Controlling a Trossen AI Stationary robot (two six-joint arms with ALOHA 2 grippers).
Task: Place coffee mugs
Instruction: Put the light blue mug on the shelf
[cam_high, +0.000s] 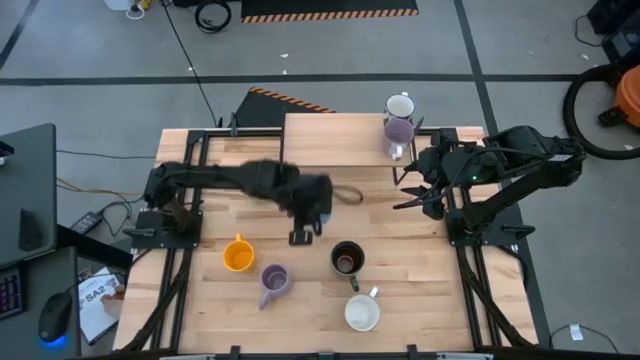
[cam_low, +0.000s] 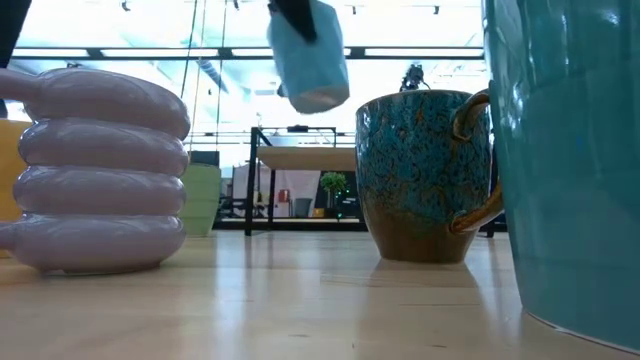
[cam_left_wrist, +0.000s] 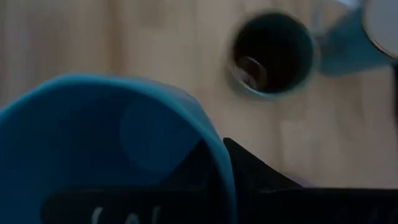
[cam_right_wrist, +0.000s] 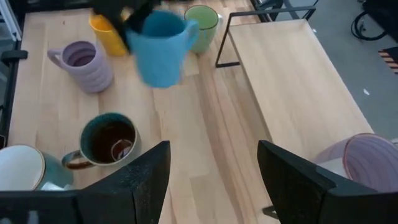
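Two mugs, a white mug (cam_high: 399, 105) and a lilac mug (cam_high: 398, 131), stand on the raised shelf (cam_high: 330, 138) at its right end, so I judge these placed. The left gripper (cam_right_wrist: 127, 15) is clamped on the blue mug (cam_right_wrist: 159, 47), held in the air near the shelf's front edge. Orange mug (cam_high: 237, 255), ribbed lilac mug (cam_high: 273, 282), dark brown mug (cam_high: 347, 258), cream mug (cam_high: 362, 313) and green mug (cam_right_wrist: 202, 25) remain below the shelf; the right gripper (cam_right_wrist: 211, 174) waits with fingers spread by the shelf's right end.
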